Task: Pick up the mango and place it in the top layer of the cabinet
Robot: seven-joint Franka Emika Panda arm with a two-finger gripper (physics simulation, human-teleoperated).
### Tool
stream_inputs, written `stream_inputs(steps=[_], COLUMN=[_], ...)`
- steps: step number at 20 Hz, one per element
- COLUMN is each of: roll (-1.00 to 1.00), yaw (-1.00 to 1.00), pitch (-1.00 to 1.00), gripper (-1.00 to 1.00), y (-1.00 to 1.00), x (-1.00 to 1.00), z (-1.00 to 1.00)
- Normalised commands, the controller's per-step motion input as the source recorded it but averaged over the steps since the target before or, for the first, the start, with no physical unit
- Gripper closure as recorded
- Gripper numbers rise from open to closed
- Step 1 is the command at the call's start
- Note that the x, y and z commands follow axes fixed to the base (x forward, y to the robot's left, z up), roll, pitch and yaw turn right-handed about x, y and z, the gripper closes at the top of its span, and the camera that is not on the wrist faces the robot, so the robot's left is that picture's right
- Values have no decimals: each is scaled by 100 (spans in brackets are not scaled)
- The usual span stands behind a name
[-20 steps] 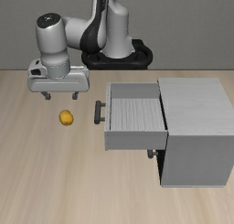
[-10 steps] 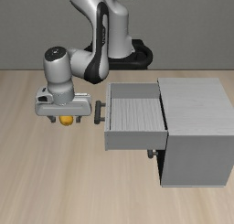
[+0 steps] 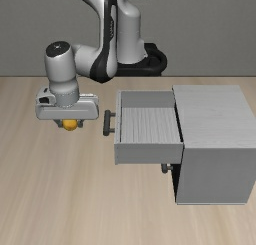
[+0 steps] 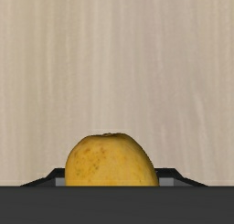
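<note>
Simulated lab test cell, not a lived-in room. Flat light wood-grain table (image 3: 40, 189) runs up to a plain grey backdrop wall (image 3: 220, 29). White-and-grey jointed robot arm (image 3: 108, 39) stands on a black rounded base (image 3: 155, 59) at the table's edge. Blocky flat-shaded grey cabinet (image 3: 215, 139) sits on the table, its ribbed top drawer (image 3: 148, 124) pulled open.

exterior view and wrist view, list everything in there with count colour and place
mango: one, yellow-orange, exterior view's left, beside the top drawer handle
cabinet: one, grey, exterior view's right
top drawer: one, grey, pulled open toward the mango
drawer handles: two, dark, one on the open drawer's front, one lower down on the cabinet's front
table: one, light wood, under everything
arm: one, white and grey, reaching over the mango
claw: one, grey, shut on the mango
</note>
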Motion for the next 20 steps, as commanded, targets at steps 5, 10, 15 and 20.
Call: stream_inputs(steps=[5, 10, 15, 20], roll=[0, 0, 0, 0], yaw=[0, 0, 0, 0], pitch=[0, 0, 0, 0], gripper=[100, 100, 100, 100], y=[0, 0, 0, 40], x=[0, 0, 0, 0], z=[100, 100, 100, 60])
